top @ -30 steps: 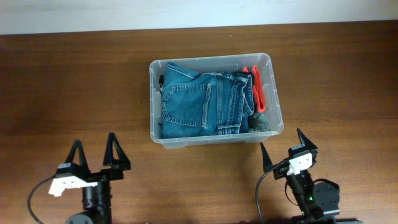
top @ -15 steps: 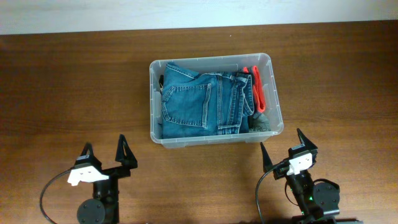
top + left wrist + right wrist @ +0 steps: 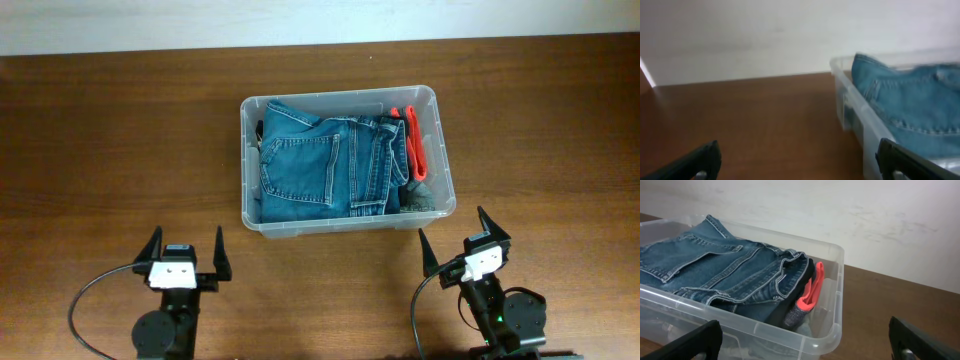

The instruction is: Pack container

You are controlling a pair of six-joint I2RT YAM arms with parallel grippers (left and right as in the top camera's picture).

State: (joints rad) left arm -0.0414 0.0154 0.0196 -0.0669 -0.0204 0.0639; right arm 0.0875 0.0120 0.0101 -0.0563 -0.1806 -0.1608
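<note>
Container [image 3: 340, 97] sits mid-counter, long side facing me, both arms on its near side. Counter [image 3: 120, 130] is bare brown wood all round the container. I see no loose item waiting on it.

Inside the container: folded blue jeans [image 3: 320, 160] fill most of the floor, from the left wall across to about three quarters of the way. An orange-red strip of cloth [image 3: 413, 145] is wedged between the jeans and the right wall. A dark grey piece [image 3: 420, 193] is tucked in the near-right corner. Can't tell what garment either one is.

My left pincer [image 3: 187, 240] is spread wide and has nothing in it. It is in front of the container's near-left corner, apart from the wall. My right pincer [image 3: 452, 230] is also spread wide and empty, just beside the near-right corner and not touching it. In both wrist views only my dark fingers show at the bottom edges, with nothing between them.

Progress, my read: the packing looks done or very nearly done. Everything in view is already in the container and both pincers are free. One thing may be left. From the left wrist the jeans hump up above the rim at the left end, so they might need pressing flat. There is no lid in any view, so I can't say whether closing is part of the job. If more items are due, they are outside the frame.
</note>
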